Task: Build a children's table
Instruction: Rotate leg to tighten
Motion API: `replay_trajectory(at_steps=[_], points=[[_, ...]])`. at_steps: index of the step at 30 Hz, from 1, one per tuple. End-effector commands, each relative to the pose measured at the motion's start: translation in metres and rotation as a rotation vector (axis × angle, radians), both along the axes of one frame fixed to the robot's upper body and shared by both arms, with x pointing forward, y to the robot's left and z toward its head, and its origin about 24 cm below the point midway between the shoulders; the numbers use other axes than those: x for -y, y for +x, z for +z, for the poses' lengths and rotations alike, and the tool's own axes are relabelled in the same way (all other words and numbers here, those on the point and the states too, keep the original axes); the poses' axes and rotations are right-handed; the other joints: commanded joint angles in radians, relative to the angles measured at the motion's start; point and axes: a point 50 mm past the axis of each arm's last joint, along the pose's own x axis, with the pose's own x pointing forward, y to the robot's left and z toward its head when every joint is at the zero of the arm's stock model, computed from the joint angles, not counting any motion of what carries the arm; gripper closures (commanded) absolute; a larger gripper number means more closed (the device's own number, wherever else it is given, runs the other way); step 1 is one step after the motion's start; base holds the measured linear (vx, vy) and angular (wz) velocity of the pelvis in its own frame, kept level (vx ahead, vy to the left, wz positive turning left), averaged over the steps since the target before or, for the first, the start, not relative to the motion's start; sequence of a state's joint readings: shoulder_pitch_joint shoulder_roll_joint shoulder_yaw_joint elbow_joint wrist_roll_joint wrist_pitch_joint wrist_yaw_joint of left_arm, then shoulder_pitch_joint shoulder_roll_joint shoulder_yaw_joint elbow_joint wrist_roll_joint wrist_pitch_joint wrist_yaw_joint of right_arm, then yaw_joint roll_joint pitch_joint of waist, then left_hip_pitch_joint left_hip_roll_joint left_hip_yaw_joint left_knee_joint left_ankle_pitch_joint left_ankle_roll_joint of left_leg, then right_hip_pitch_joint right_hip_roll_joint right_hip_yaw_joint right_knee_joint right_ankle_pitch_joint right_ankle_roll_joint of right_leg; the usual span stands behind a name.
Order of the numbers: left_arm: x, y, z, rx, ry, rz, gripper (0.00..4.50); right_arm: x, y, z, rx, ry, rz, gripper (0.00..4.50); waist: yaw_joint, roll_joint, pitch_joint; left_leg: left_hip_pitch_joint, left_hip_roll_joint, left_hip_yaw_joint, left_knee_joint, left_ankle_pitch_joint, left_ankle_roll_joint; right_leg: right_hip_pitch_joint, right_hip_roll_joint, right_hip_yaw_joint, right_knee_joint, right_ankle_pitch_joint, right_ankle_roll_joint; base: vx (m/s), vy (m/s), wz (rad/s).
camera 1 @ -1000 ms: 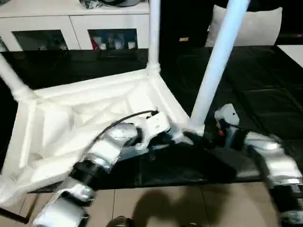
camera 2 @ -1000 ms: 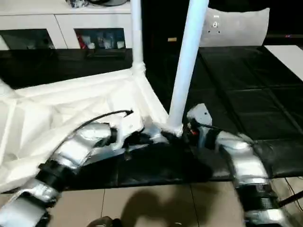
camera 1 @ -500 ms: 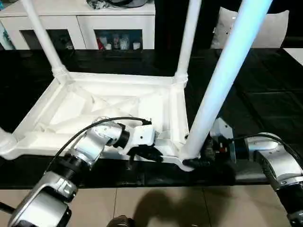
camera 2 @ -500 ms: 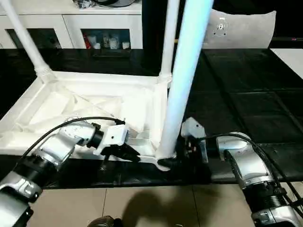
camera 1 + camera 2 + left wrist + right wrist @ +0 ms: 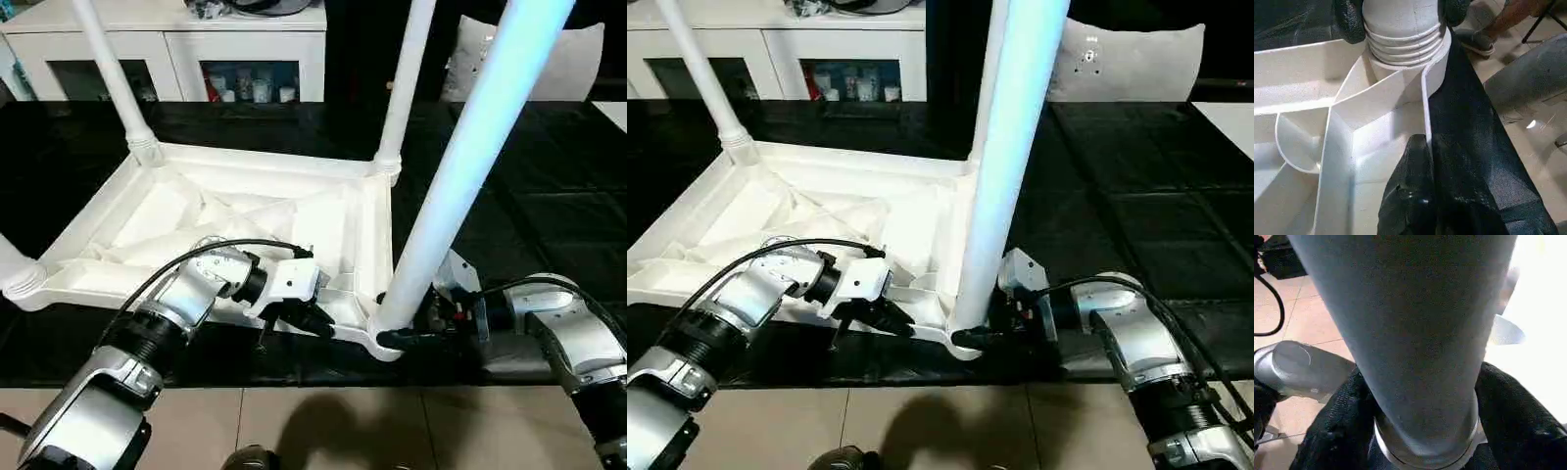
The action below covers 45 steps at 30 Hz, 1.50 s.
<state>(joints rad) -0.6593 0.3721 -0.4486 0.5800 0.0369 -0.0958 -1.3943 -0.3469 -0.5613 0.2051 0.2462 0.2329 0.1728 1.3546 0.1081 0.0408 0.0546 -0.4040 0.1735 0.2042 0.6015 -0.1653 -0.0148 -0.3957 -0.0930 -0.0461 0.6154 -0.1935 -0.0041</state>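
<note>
Right fingers (image 5: 1342,426) have closed round leg (image 5: 460,166) (near corner).

white cabinet (image 5: 176,54), tan tiled floor (image 5: 323,426)

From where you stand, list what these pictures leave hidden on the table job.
- Tops of the legs: the near leg and the far ones run off the upper edge of the eye views.
- Near-left corner socket: cut by the left edge.
- Near leg's seating in its socket: the right gripper jaws cover the joint.
</note>
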Motion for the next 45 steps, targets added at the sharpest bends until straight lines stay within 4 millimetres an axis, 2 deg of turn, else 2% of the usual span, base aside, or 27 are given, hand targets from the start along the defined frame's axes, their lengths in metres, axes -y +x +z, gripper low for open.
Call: replay_trajectory(at_steps=[1,8,10,13,16,17,19,20,21,22,25,28,29,30,32,34,40,45], points=[[0.001,0.004,0.006,0.038,0.011,-0.009,4.50,-0.005,-0.004,0.000,0.000,0.010,0.043,1.82,-0.003,-0.019,-0.072,0.035,0.063,-0.027,-0.071,-0.228,0.055,0.033,-0.062,0.034,-0.072,-0.193,-0.239,0.000,0.000,0.00],[0.002,0.004,0.004,0.009,-0.044,0.053,4.50,-0.010,-0.006,-0.004,0.001,0.042,0.020,1.89,-0.002,-0.021,-0.071,0.034,0.063,-0.027,-0.070,-0.224,0.054,0.032,-0.063,0.034,-0.072,-0.204,-0.236,0.000,0.000,0.00],[0.005,0.004,0.004,-0.001,-0.079,0.098,4.50,-0.014,-0.007,-0.006,-0.011,0.078,-0.022,1.89,-0.002,-0.017,-0.070,0.035,0.063,-0.028,-0.072,-0.241,0.049,0.031,-0.064,0.034,-0.076,-0.232,-0.230,0.000,0.000,0.00],[0.011,0.003,0.005,-0.019,-0.121,0.159,4.50,-0.019,-0.005,-0.008,-0.030,0.126,-0.120,1.89,-0.007,-0.018,-0.067,0.037,0.062,-0.030,-0.077,-0.268,0.034,0.029,-0.062,0.034,-0.080,-0.274,-0.225,0.000,0.000,0.00],[0.022,0.006,0.006,-0.016,-0.161,0.254,4.50,-0.026,0.004,-0.014,-0.027,0.154,-0.288,1.89,-0.021,-0.015,-0.064,0.038,0.060,-0.035,-0.082,-0.309,0.002,0.026,-0.064,0.035,-0.086,-0.341,-0.201,0.000,0.000,0.00],[0.030,0.008,0.008,-0.012,-0.191,0.311,4.50,-0.029,0.011,-0.018,-0.028,0.157,-0.398,1.89,-0.027,-0.016,-0.063,0.038,0.060,-0.035,-0.084,-0.312,-0.004,0.024,-0.062,0.036,-0.087,-0.346,-0.198,0.000,0.000,0.00],[0.039,0.009,0.010,-0.013,-0.219,0.359,4.50,-0.032,0.017,-0.022,-0.024,0.158,-0.489,1.89,-0.036,-0.019,-0.064,0.033,0.056,-0.038,-0.084,-0.313,-0.014,0.030,-0.065,0.032,-0.090,-0.363,-0.186,0.000,0.000,0.00],[0.039,0.009,0.010,-0.013,-0.219,0.359,4.50,-0.032,0.017,-0.022,-0.024,0.158,-0.489,1.89,-0.045,-0.014,-0.065,0.032,0.057,-0.038,-0.085,-0.308,-0.016,0.027,-0.062,0.033,-0.089,-0.338,-0.187,0.000,0.000,0.00],[0.044,0.010,0.012,-0.011,-0.235,0.387,4.50,-0.034,0.021,-0.023,-0.020,0.159,-0.542,1.90,-0.050,-0.017,-0.067,0.032,0.054,-0.038,-0.083,-0.303,-0.009,0.030,-0.060,0.032,-0.090,-0.312,-0.190,0.000,0.000,0.00],[0.052,0.012,0.014,-0.007,-0.257,0.434,4.50,-0.036,0.026,-0.024,-0.016,0.163,-0.613,1.90,-0.059,-0.015,-0.066,0.030,0.053,-0.034,-0.082,-0.294,-0.003,0.028,-0.059,0.034,-0.087,-0.282,-0.204,0.000,0.000,0.00],[0.069,0.017,0.017,0.003,-0.307,0.554,4.50,-0.041,0.035,-0.026,-0.011,0.170,-0.758,1.90,-0.064,-0.019,-0.071,0.026,0.049,-0.033,-0.075,-0.249,0.016,0.034,-0.059,0.033,-0.087,-0.244,-0.210,0.000,0.000,0.00],[0.081,0.019,0.018,0.022,-0.311,0.632,4.50,-0.042,0.043,-0.027,-0.017,0.181,-0.908,1.90,-0.063,-0.016,-0.076,0.023,0.049,-0.030,-0.069,-0.165,0.059,0.036,-0.054,0.033,-0.080,-0.133,-0.222,0.000,0.000,0.00],[0.085,0.019,0.018,0.037,-0.304,0.651,4.50,-0.042,0.045,-0.027,-0.004,0.184,-0.954,1.90,-0.063,-0.012,-0.078,0.024,0.048,-0.030,-0.067,-0.158,0.062,0.036,-0.054,0.032,-0.078,-0.119,-0.226,0.000,0.000,0.00],[0.088,0.019,0.018,0.049,-0.299,0.661,4.50,-0.042,0.046,-0.027,0.006,0.189,-0.978,1.90,-0.062,-0.014,-0.080,0.023,0.047,-0.029,-0.065,-0.145,0.072,0.038,-0.054,0.030,-0.077,-0.098,-0.231,0.000,0.000,0.00],[0.090,0.018,0.018,0.068,-0.284,0.658,4.50,-0.044,0.046,-0.026,0.010,0.215,-0.979,1.90,-0.061,-0.013,-0.078,0.023,0.048,-0.029,-0.065,-0.144,0.082,0.039,-0.054,0.030,-0.079,-0.090,-0.232,0.000,0.000,0.00],[0.089,0.018,0.017,0.082,-0.271,0.655,4.50,-0.044,0.046,-0.026,0.026,0.210,-0.977,1.34,-0.061,-0.010,-0.076,0.025,0.049,-0.030,-0.067,-0.164,0.082,0.039,-0.053,0.029,-0.080,-0.110,-0.230,0.000,0.000,0.00],[0.072,0.018,0.011,0.105,-0.212,0.600,4.50,-0.031,0.044,-0.018,0.117,0.206,-0.937,0.72,-0.062,-0.011,-0.074,0.026,0.051,-0.032,-0.072,-0.207,0.060,0.041,-0.055,0.031,-0.084,-0.148,-0.217,0.000,0.000,0.00],[0.052,0.015,0.005,0.096,-0.161,0.503,4.50,-0.016,0.036,-0.005,0.185,0.222,-0.743,0.33,-0.058,-0.011,-0.074,0.026,0.052,-0.030,-0.069,-0.208,0.076,0.041,-0.054,0.031,-0.082,-0.125,-0.227,0.000,0.000,0.00]])
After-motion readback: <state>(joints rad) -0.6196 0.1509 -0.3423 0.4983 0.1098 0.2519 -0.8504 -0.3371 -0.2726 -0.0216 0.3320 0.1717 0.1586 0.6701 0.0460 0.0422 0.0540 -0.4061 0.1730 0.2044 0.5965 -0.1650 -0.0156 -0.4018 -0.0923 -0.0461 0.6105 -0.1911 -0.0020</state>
